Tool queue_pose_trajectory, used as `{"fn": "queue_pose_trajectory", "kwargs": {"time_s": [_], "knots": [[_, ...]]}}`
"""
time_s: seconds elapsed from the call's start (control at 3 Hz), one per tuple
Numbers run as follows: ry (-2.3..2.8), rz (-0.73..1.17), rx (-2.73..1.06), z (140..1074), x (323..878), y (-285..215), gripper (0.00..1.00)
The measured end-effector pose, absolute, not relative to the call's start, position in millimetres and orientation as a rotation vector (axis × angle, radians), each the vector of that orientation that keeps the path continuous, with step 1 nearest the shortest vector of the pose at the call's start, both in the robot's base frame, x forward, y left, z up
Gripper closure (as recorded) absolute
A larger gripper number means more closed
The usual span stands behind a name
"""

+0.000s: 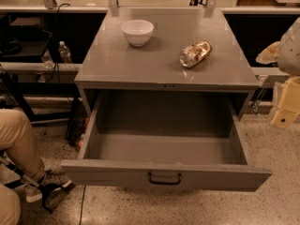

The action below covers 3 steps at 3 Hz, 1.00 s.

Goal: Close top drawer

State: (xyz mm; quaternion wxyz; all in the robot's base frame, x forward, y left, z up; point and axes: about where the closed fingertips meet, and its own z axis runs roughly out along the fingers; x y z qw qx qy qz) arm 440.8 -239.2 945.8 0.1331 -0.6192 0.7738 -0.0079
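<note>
The top drawer (pixel 164 146) of the grey metal cabinet (pixel 164 64) is pulled far out towards me and is empty inside. Its flat front panel (pixel 117 173) carries a small black bail handle (pixel 164 178) at centre. My gripper (pixel 285 110) is at the right edge of the view, pale and blurred, level with the drawer's right side wall and to the right of it, apart from the drawer and from the handle.
A white bowl (pixel 137 32) and a crumpled shiny can (pixel 195 53) lie on the cabinet top. A seated person's legs (pixel 18 144) and shoe (pixel 47 187) are at the left, close to the drawer's front left corner. Bottles (pixel 65 52) stand behind, at the left.
</note>
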Motion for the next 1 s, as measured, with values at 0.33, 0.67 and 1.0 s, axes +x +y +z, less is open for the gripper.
{"fn": "queue_pose_trajectory", "kwargs": {"time_s": [0.33,0.67,1.0], "knots": [[2.244,-0.023,-1.796,945.7,440.9,-239.2,0.0],[2.304,0.015,-1.788,924.4,431.8,-242.1,0.0],[2.406,0.097,-1.728,888.7,414.5,-252.8,0.0]]}}
